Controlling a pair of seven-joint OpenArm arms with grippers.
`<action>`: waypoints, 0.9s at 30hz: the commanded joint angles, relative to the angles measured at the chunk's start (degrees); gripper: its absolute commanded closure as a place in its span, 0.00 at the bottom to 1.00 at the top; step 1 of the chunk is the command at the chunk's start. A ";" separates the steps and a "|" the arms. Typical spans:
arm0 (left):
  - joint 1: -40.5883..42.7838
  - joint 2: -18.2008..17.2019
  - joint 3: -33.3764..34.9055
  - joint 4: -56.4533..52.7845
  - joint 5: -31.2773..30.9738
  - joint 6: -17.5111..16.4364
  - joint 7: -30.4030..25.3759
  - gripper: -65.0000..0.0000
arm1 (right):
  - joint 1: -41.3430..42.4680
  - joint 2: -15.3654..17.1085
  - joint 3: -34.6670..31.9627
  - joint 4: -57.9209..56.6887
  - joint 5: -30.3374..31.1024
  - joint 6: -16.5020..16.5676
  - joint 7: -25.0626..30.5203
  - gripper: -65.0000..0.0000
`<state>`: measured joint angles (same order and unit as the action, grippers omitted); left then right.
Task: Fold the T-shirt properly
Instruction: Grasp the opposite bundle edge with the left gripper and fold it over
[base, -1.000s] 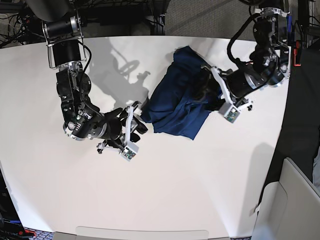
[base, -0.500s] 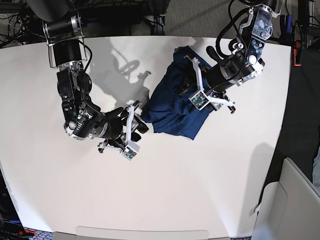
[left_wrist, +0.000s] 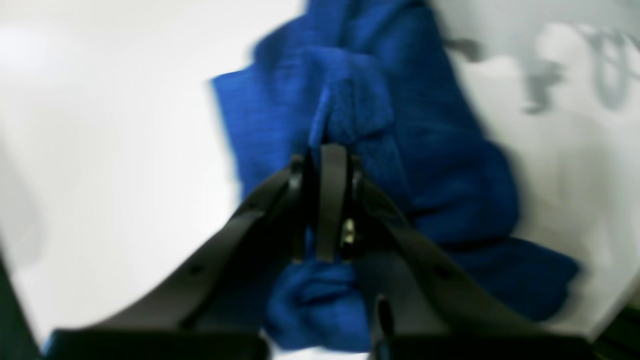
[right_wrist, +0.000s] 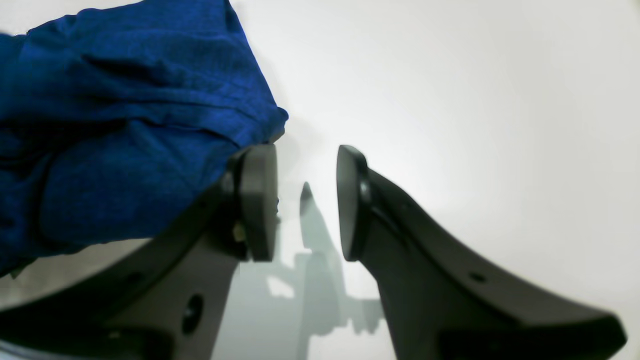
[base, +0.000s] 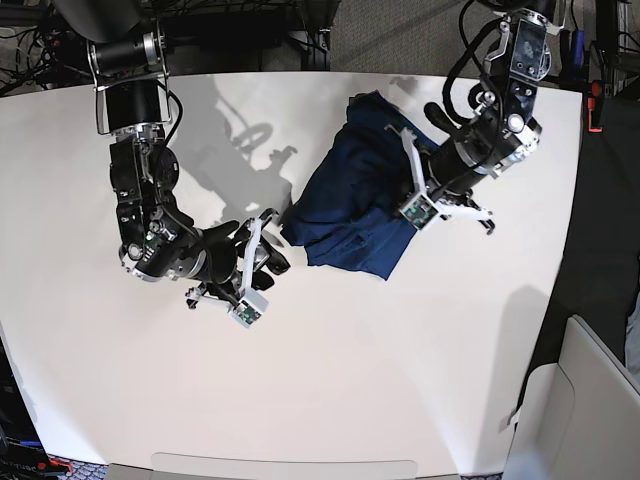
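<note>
I have the T-shirt (base: 350, 205) lying bunched and rumpled on the white table (base: 330, 380), toward the far side and a little to the base view's right of center. It sits in a loose heap with several folds piled on one another, and 1 flatter lobe spreads toward the near edge.

My left gripper (left_wrist: 325, 155) is over the heap, on the base view's right. In the left wrist view its 2 black fingers (left_wrist: 295, 200) are pressed together with no gap I can see, and a raised ridge of the blue knit shows just beyond their tips. That view is motion-blurred, so I cannot make out how much cloth is caught, if any. In the base view the left gripper (base: 405, 185) shows against the cloth's right side.

My right gripper (right_wrist: 306, 200) stands partly open, with bare table and its own shadow showing between the 2 pads. It holds nothing. One pad (right_wrist: 257, 200) shows just beside the shirt's edge, with cloth in view along that finger's outer side; I cannot tell whether they touch. In the base view the right gripper (base: 268, 238) shows at the heap's left corner.
</note>
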<state>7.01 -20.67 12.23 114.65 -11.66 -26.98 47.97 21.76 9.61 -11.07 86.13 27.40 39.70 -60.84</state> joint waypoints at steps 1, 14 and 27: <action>-0.54 -0.13 -1.99 0.82 0.01 0.39 -0.89 0.97 | 1.58 0.02 0.39 0.86 1.04 0.30 1.28 0.72; 2.62 3.39 -10.60 2.67 -0.60 0.30 -0.80 0.96 | 1.49 0.02 1.09 0.86 1.04 0.30 1.28 0.72; 2.88 3.83 -2.78 3.20 -0.60 0.30 -0.71 0.55 | 0.09 0.28 1.09 1.13 1.04 0.30 1.28 0.72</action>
<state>10.57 -16.69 9.41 116.99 -11.99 -26.98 48.34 20.40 9.65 -10.24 86.13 27.33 39.86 -60.84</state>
